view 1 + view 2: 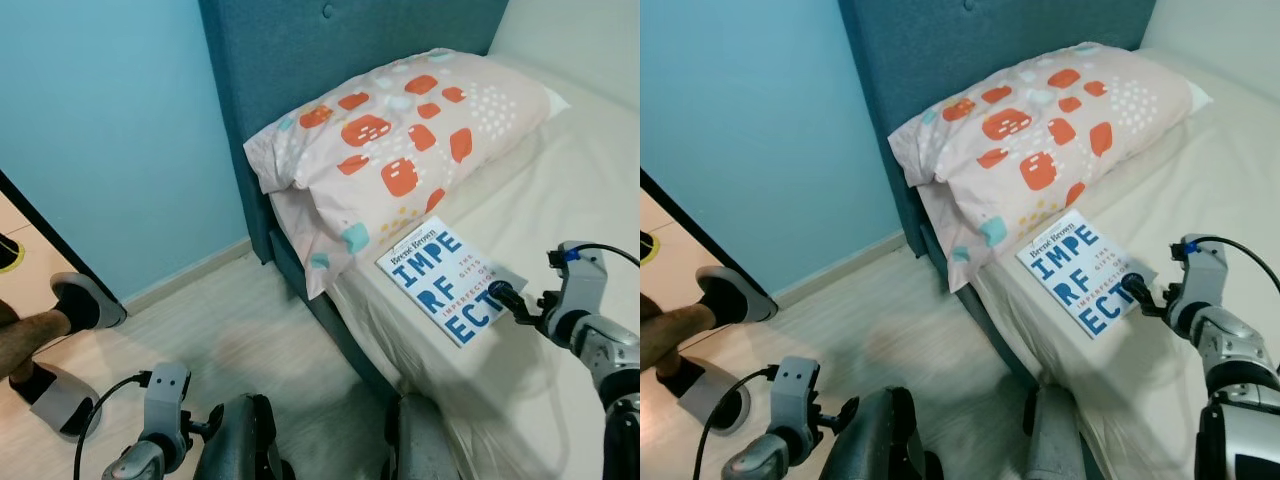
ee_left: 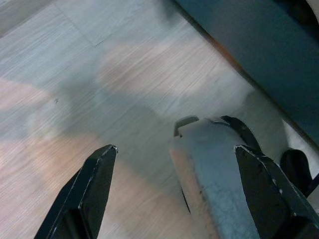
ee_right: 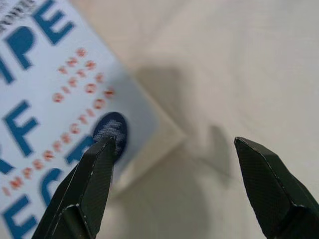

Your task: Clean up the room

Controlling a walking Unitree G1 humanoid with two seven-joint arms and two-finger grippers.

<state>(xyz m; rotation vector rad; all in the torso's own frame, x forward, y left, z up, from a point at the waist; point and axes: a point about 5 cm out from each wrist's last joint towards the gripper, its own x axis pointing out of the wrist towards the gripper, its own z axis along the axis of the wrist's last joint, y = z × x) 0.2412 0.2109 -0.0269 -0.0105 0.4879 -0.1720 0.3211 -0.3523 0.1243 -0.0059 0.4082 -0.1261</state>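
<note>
My right gripper (image 3: 174,189) hangs with its two black fingers spread wide and nothing between them, low over the near right corner of the book (image 1: 448,279). In the right wrist view one finger (image 3: 92,184) lies over the cover and the other sits over bare sheet (image 3: 239,64), so the book's corner edge runs between them; I cannot tell if either tip touches. The book lies flat on the bed (image 1: 560,190), near its left edge, just below the pillow (image 1: 400,140) and clear of it.

From the head cameras I read "Brené Brown" across the top and large blue letters "IMPE / RF / ECT", with small orange words running sideways: "THE GIFTS OF IMPERFECTION". The wrist camera gives those orange letters closer, and shows a dark blue round seal on the cover that the head views leave too small to read; its print is blurred here too.

My left gripper (image 2: 174,164) hangs low over the pale wood floor (image 2: 75,74), fingers apart and empty, with a grey part of the robot's body (image 2: 209,169) between them in its wrist view. The head views add a person's leg and grey shoe (image 1: 85,300) by the blue wall (image 1: 110,120), and the teal headboard (image 1: 290,60) behind the pillow.
</note>
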